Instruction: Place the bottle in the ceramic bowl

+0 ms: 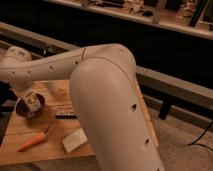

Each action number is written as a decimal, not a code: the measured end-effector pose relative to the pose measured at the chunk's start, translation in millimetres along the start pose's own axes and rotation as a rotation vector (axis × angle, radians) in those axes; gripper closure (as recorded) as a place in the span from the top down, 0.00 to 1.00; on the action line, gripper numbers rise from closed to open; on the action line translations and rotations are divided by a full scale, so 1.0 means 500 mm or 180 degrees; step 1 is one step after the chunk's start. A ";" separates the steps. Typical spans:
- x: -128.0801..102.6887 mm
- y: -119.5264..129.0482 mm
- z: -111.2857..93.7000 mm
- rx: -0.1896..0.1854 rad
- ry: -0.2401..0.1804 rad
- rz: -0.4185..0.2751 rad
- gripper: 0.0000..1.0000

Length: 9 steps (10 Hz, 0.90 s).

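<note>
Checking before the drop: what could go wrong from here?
1. The small whitish cylindrical bottle is at the round dark maroon ceramic bowl, with the pincer just above it at the arm's end. It looks tall for the bowl and may tip out.
2. The bowl is close to the wooden table's left edge, so a nudge could slide it off.
3. The arm's large white elbow hides much of the table's right side.

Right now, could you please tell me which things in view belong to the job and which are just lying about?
Job: small whitish stubby bottle, at the round dark maroon ceramic bowl; the tool, just above them.
Lying about: orange carrot, pale wedge-shaped block, small flat black bar, all on the wooden table.
</note>
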 end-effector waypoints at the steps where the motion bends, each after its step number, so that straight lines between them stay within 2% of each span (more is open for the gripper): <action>1: 0.004 -0.001 0.010 -0.0018 -0.0002 -0.0010 0.00; 6: 0.020 0.010 0.049 -0.0120 0.0007 -0.0096 0.01; 7: 0.023 0.012 0.054 -0.0124 0.0024 -0.0099 0.05; 9: 0.023 0.012 0.054 -0.0124 0.0026 -0.0099 0.05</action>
